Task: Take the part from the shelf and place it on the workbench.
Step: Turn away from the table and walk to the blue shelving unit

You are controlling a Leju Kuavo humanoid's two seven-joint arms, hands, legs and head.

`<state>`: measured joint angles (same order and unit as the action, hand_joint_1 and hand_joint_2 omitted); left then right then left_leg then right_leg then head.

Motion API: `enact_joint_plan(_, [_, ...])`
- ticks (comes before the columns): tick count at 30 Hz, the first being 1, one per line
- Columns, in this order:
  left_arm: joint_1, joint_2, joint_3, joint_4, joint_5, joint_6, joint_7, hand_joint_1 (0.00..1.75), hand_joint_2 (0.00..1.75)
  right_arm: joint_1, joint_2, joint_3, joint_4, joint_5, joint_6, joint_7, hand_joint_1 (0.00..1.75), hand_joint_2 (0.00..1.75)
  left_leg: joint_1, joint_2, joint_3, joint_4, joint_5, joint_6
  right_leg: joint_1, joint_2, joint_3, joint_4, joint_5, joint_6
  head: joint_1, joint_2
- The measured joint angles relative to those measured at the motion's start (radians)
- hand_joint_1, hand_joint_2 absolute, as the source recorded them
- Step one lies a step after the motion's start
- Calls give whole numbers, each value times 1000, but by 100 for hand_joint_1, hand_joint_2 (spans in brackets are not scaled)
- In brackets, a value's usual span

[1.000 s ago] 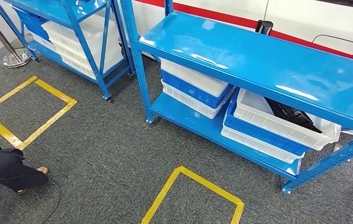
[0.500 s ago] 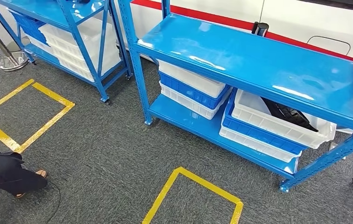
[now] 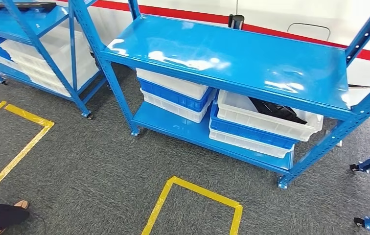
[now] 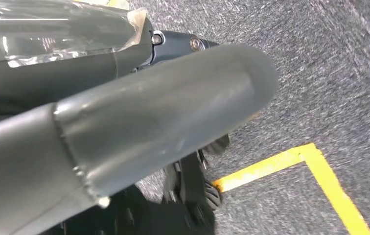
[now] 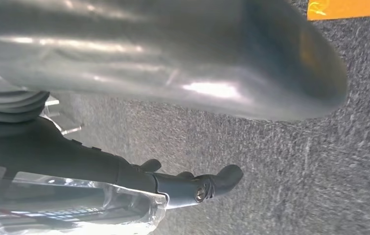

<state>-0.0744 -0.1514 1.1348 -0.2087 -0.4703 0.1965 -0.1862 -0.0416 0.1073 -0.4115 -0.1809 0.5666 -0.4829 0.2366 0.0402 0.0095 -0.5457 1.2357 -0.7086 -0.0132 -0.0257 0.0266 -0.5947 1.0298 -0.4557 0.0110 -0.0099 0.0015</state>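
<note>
At two o'clock in the head view, the dark part (image 3: 276, 108) lies in the top white bin (image 3: 266, 120) on the lower shelf (image 3: 173, 128), seemingly stored for picking. Beside carpet (image 4: 339, 73) in the left wrist view, the left hand (image 4: 163, 127) holds nothing visible; its spread cannot be told. Likewise, the right hand (image 5: 193, 188) hangs with fingers extended, empty.

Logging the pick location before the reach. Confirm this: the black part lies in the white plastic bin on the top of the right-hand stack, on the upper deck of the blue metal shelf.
Wrong in one respect. The black part does lie in the white plastic bin on top of the right-hand stack, but that stack sits on the lower deck of the blue metal shelf, beneath the bare upper deck. The head view shows it.
</note>
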Motion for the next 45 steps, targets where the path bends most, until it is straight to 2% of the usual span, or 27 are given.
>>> enact_joint_plan(1, [2, 0, 0, 0, 1, 0, 0, 0, 0, 0, 0, -1, 0, 1, 0, 0, 0, 0, -3, -3, -28, 29, 6, 6, 4, 12, 1, 0, -1, -1, 0, 0])
enact_joint_plan(2, [4, 0, 0, 0, 3, 1, -1, 0, 0, 1, 0, -1, 0, 2, 0, 0, 0, 0, -6, -7, -43, 26, 31, 14, 7, 26, 4, 0, -1, -2, 0, 0])
enact_joint_plan(4, [5, -1, 0, 0, 6, 1, -1, 0, 0, 2, 0, -3, 0, 3, 1, 0, 0, 0, -14, -30, -23, -74, 118, 34, 12, 53, 8, 0, -1, -2, -1, 0])
enact_joint_plan(6, [4, 0, 1, 0, 8, 1, -2, 0, 0, 0, 2, -4, 0, 5, 1, -1, 0, 0, -21, -72, 9, -177, 172, 50, 16, 73, 9, 0, 1, -2, 1, 0])
enact_joint_plan(8, [4, 1, 1, 0, 8, 1, -3, 0, 0, 0, 4, -4, 0, 6, 3, -1, 0, 0, -29, -83, 18, -210, 180, 53, 16, 89, 3, -1, 4, 3, 1, 0])
enact_joint_plan(10, [3, -1, 1, 0, 9, 2, -3, 0, 0, 2, 3, -4, 0, 7, 4, -1, 0, 0, -32, -62, 21, -220, 187, 55, 16, 104, -6, -3, 9, 15, -1, 0])
enact_joint_plan(12, [3, -4, 1, 0, 9, 3, -4, 0, 0, 3, 1, -4, 0, 7, 5, -1, 0, 0, -31, -39, 32, -240, 200, 62, 19, 76, -26, 25, -5, 20, 2, 0])
enact_joint_plan(14, [5, -5, 2, 0, 9, 4, -4, 0, 0, -1, -1, -5, 0, 7, 5, -1, 0, 0, -32, -10, 40, -252, 208, 68, 21, 17, -74, 122, -56, 16, 9, 0])
enact_joint_plan(15, [6, -5, 3, 0, 9, 4, -4, 0, 0, -2, -1, -5, 0, 7, 5, -1, 0, 0, -33, 6, 40, -252, 208, 70, 21, -1, -104, 186, -85, 16, 12, 0])
enact_joint_plan(17, [7, -6, 4, 0, 9, 4, -4, 0, 0, -1, -2, -5, 0, 8, 5, -1, 0, 0, -35, 35, 39, -251, 206, 68, 17, -14, -136, 262, -110, 25, 13, 0])
enact_joint_plan(18, [6, -6, 4, 0, 9, 4, -4, 0, 0, 0, -2, -5, 0, 8, 6, -1, 0, 0, -35, 47, 41, -251, 204, 66, 15, -18, -124, 245, -101, 33, 14, 0])
enact_joint_plan(19, [6, -7, 4, 0, 9, 4, -4, 0, 0, 1, -3, -5, 0, 8, 6, -1, 0, 0, -34, 59, 43, -251, 202, 63, 13, -27, -92, 191, -79, 42, 15, 0])
enact_joint_plan(21, [6, -8, 4, 0, 10, 4, -4, 0, 0, 0, -5, -5, 0, 8, 7, -1, 0, 0, -37, 82, 52, -250, 194, 54, 14, -74, -10, 46, -32, 47, 16, 0])
enact_joint_plan(23, [5, -9, 5, 0, 11, 4, -4, 0, 0, -2, -6, -5, 0, 11, 8, -1, 0, 0, -43, 101, 63, -250, 185, 43, 19, -104, 29, -25, -11, 34, 15, 0])
enact_joint_plan(25, [2, -9, 6, 0, 11, 4, -6, 0, 0, -3, -6, -4, 0, 23, 12, 1, 0, 0, -44, 118, 71, -251, 178, 32, 17, -87, 29, -26, -8, 18, 13, 0])
enact_joint_plan(26, [0, -9, 6, 0, 11, 4, -6, 0, 0, -2, -6, -4, 0, 32, 14, 3, 0, 0, -41, 111, 72, -247, 171, 27, 12, -77, 30, -28, -6, 12, 12, 0])
enact_joint_plan(28, [-1, -8, 6, 0, 11, 4, -8, 0, 0, -2, -6, 0, 0, 52, 18, 9, 0, 0, -34, 60, 53, -195, 132, 16, 0, -60, 35, -32, -3, -1, 8, 0])
enact_joint_plan(30, [3, -8, 6, 0, 10, 4, -8, 0, 0, -3, -6, 7, 0, 61, 19, 13, 0, 0, -29, 5, -8, -72, 67, 9, -1, -46, 34, -32, -3, -10, 3, 0])
enact_joint_plan(31, [5, -8, 7, 0, 10, 4, -8, 0, 0, -3, -6, 10, 0, 62, 19, 15, 0, 0, -27, -5, -42, -11, 44, 6, 0, -39, 35, -32, -3, -12, 2, 0])
enact_joint_plan(32, [6, -8, 7, 0, 10, 4, -9, 0, 0, -3, -6, 12, 0, 62, 20, 16, 0, 0, -26, -8, -66, 23, 42, 3, 0, -32, 35, -32, -4, -12, 1, 0])
enact_joint_plan(33, [7, -8, 7, 0, 10, 3, -9, 0, 0, -3, -6, 13, 0, 63, 21, 16, 0, 0, -24, -9, -73, 21, 61, 2, 0, -25, 36, -32, -4, -12, 1, 0])
enact_joint_plan(34, [7, -7, 7, 0, 10, 3, -9, 0, 0, -2, -6, 14, 0, 63, 22, 17, 0, 0, -21, -9, -61, -21, 99, 1, -1, -18, 38, -31, -4, -11, 0, 0])
enact_joint_plan(35, [7, -7, 8, 0, 10, 3, -9, 0, 0, -2, -6, 15, 0, 63, 23, 17, 0, 0, -18, -10, -35, -89, 144, 0, -2, -13, 40, -31, -5, -10, 0, 0])
enact_joint_plan(37, [6, -6, 8, 0, 10, 1, -10, 0, 0, -3, -6, 18, 0, 64, 27, 17, 0, 0, -17, -14, 10, -203, 200, 2, 2, -5, 40, -28, -8, -3, -2, 0])
enact_joint_plan(38, [6, -7, 8, 0, 10, 0, -10, 0, 0, -3, -7, 19, 0, 64, 28, 17, 0, 0, -18, -16, 19, -229, 208, 4, 8, -3, 38, -26, -11, -1, -1, 0])
enact_joint_plan(40, [6, -9, 8, 0, 9, -1, -11, 0, 0, -1, -9, 20, 0, 64, 30, 17, 0, 0, -24, -17, 20, -236, 209, 10, 15, -3, 33, -26, -13, 3, 0, 0])
enact_joint_plan(45, [6, -9, 9, 0, 9, -1, -13, 0, 0, 1, -10, 21, 0, 67, 31, 17, 0, 0, -37, -18, 19, -235, 211, 24, 9, -3, 38, -34, -8, 16, 1, 0])
